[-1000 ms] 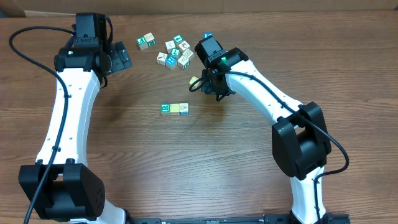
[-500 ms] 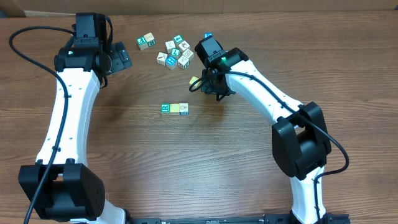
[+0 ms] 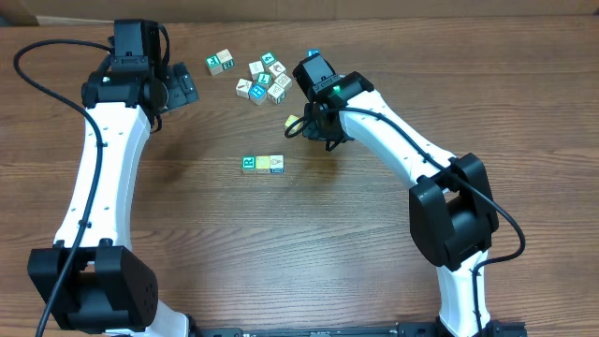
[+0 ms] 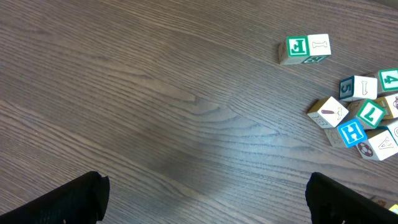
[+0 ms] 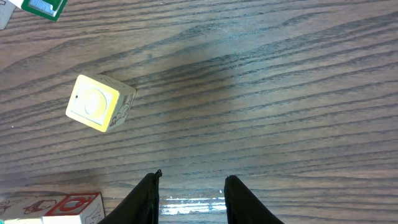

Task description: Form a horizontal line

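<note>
Dark wood-grain table [image 3: 206, 243]. Cube pile [image 3: 260, 91] shows "H", "7", "4". Row [image 3: 263, 164] sits well below pile, yellow cube [image 3: 293, 122] btwn them. L gripper [image 4: 205, 186] beside pile, fingers wide apart. R gripper [image 5: 191, 179] fingers a bit apart, empty.

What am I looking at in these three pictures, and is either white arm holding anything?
These are two white robot arms, a left arm and a right arm, at a wooden table, each ending in a two-fingered tool. One picture looks down from above; the other two come from cameras on the wrists, each looking past its own tool. Small lettered wooden cubes lie in a loose heap, and a short row lies nearer the middle. The left tool stands wide open over bare wood. The right tool is partly open near a pale yellow cube, not touching it. Neither holds anything.
</note>
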